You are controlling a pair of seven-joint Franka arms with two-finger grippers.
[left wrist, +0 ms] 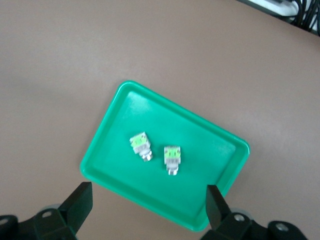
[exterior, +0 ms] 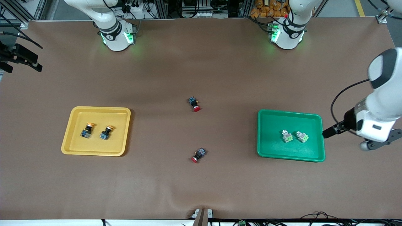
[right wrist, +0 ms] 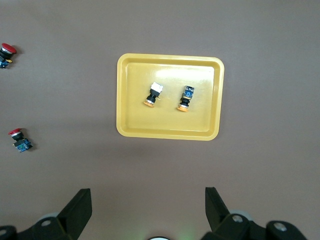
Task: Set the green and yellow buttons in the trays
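Both hands are up in the air with fingers spread wide and nothing between them. In the left wrist view the left hand [left wrist: 147, 210] hangs over the bare surface [exterior: 201, 56] just off the green tray [exterior: 317, 138], at the left arm's end of the surface. The right hand [right wrist: 148, 210] looks down on the yellow tray [right wrist: 127, 100] from high above.

Two green-capped buttons [exterior: 287, 136] [exterior: 302, 136] lie side by side in the green tray, apart from each other and clear of its rim. Two yellow-capped buttons [exterior: 87, 130] [exterior: 106, 132] lie side by side in the yellow tray, also off the rim.

Between the trays, well apart from both, two red-capped buttons [exterior: 194, 104] [exterior: 198, 155] lie on open surface, one farther from the front camera than the other, with wide bare cloth around each tray's edges.
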